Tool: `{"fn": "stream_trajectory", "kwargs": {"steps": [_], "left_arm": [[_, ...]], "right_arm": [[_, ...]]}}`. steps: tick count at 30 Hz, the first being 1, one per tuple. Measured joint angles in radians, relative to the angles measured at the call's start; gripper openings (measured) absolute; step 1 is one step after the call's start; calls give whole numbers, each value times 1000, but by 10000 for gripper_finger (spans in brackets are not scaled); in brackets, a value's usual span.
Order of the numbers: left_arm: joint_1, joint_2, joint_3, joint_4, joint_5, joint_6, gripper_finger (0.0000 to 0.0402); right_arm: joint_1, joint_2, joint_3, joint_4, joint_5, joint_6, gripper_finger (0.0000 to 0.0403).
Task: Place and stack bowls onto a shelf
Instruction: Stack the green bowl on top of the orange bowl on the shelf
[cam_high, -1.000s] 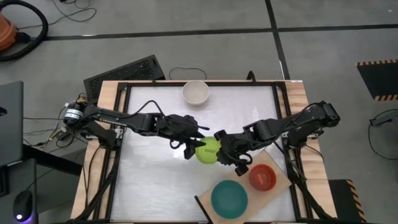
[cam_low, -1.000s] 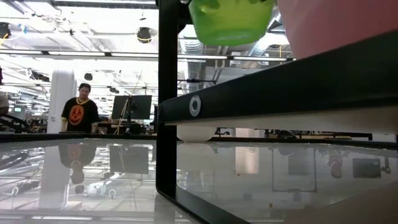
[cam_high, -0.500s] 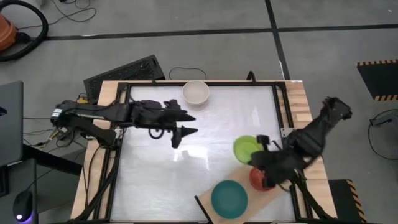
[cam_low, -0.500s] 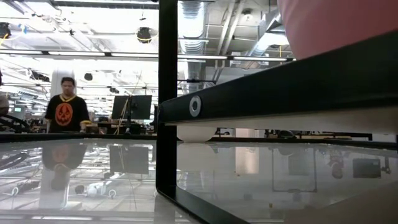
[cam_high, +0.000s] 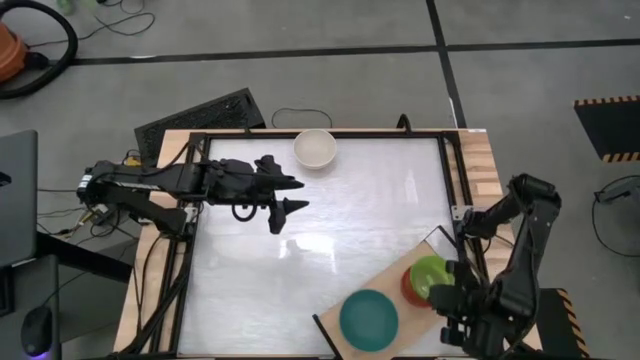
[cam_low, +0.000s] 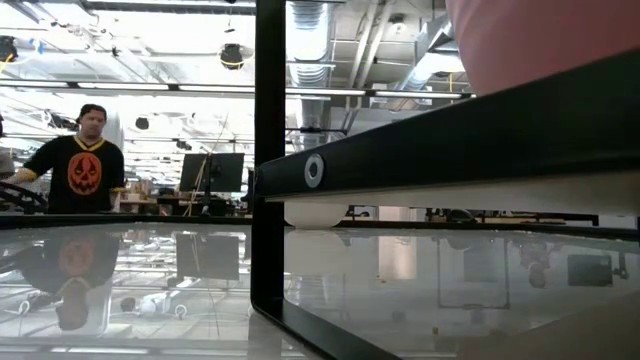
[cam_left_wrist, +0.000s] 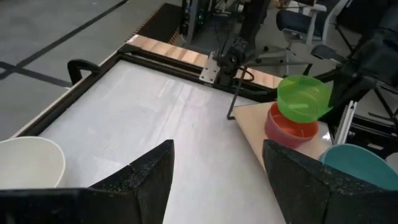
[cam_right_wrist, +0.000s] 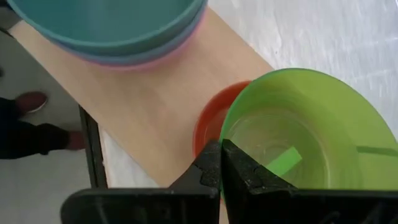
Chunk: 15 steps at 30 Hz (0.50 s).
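Note:
The lime green bowl (cam_high: 430, 274) hangs tilted over the red bowl (cam_high: 408, 288), which stands on the light-wood shelf (cam_high: 395, 290) at the table's near right. My right gripper (cam_high: 443, 292) is shut on it. A dark teal bowl (cam_high: 368, 318) tops a stack of bowls on the shelf; the right wrist view shows blue and pink rims (cam_right_wrist: 134, 56) beneath it. The cream-white bowl (cam_high: 314, 148) sits on the table near the far edge. My left gripper (cam_high: 289, 200) hovers open just left of the cream bowl and touches nothing. My right gripper pinches the lime green bowl's rim (cam_right_wrist: 222, 138), one finger (cam_right_wrist: 239, 171) inside the bowl and the other (cam_right_wrist: 205, 168) outside. It comes from the near right side. The bowl is tilted over the red bowl (cam_right_wrist: 205, 127); I cannot tell whether the two touch.
A black metal frame (cam_high: 195, 220) runs round the white table surface. The shelf lies slanted across the near right corner, its far corner by the frame post (cam_high: 455, 212). In the low view a person (cam_low: 85, 165) stands in the room far behind the table.
Both grippers were at the green bowl over the table's middle. The left gripper came away open and drew back toward the far left. The right gripper carried the bowl toward the near right edge, to over the red bowl on the shelf.

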Motion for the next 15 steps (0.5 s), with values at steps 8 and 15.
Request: {"fn": "stream_trajectory", "kwargs": {"steps": [8, 15], "left_arm": [[0, 0, 0, 2, -35, 1, 229], [0, 0, 0, 0, -37, 0, 229]], "right_arm": [[12, 36, -11, 17, 50, 55, 21], [11, 26, -88, 116, 67, 65, 21]]}}
